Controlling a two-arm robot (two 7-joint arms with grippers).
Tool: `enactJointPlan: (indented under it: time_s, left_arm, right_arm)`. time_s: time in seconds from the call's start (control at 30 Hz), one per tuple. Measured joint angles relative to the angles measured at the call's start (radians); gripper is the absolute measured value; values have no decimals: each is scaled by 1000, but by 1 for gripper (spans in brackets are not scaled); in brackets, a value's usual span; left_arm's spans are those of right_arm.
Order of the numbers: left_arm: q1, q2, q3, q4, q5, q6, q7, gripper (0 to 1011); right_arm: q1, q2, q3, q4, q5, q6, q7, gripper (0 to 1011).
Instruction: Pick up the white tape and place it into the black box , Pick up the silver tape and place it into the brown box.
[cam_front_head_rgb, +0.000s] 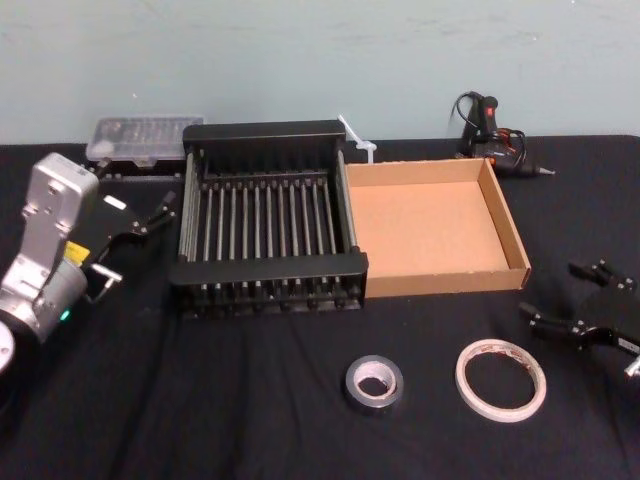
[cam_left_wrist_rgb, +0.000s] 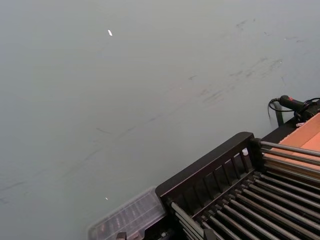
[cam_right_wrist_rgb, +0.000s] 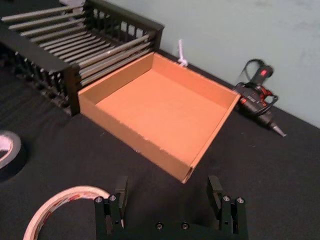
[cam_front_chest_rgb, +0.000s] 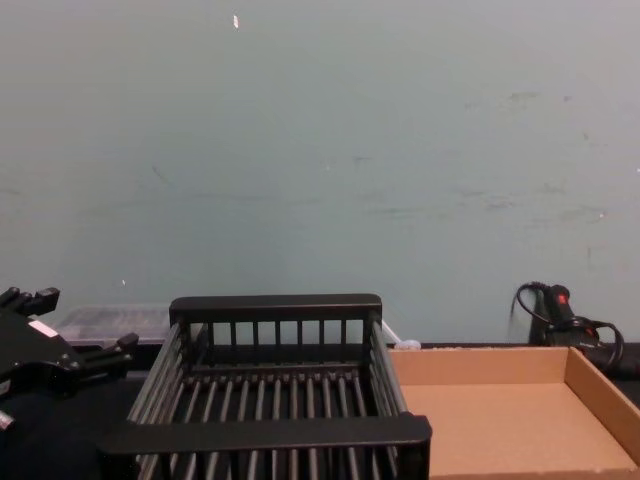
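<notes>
The white tape (cam_front_head_rgb: 501, 379), judged a light, bendable ring best pinched across its band, is laid flat on the worktop (cam_front_head_rgb: 200, 400) in front of the brown box (cam_front_head_rgb: 505, 225). Near that box the right hand (cam_right_wrist_rgb: 167, 185) is held open, empty; the left hand (cam_front_head_rgb: 145, 240) is parked open, well left.

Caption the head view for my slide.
Silver tape and white tape in front of black box and brown box; left gripper and right gripper open at the sides.
</notes>
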Motion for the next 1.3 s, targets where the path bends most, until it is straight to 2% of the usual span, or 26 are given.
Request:
enactJointPlan:
  time_s: [0.37, 0.67, 0.9, 1.3]
  left_arm:
    - [0, 0, 0, 0, 0, 0, 0, 1001]
    - [0, 0, 0, 0, 0, 0, 0, 1002]
    - [0, 0, 0, 0, 0, 0, 0, 1001]
    - [0, 0, 0, 0, 0, 0, 0, 1001]
  right_arm:
    - [0, 7, -8, -1, -15, 56, 70, 1002]
    - [0, -8, -1, -2, 13, 116, 127, 1002]
    - [15, -16, -15, 11, 26, 151, 139, 1002]
    - [40, -28, -48, 36, 16, 171, 140, 1002]
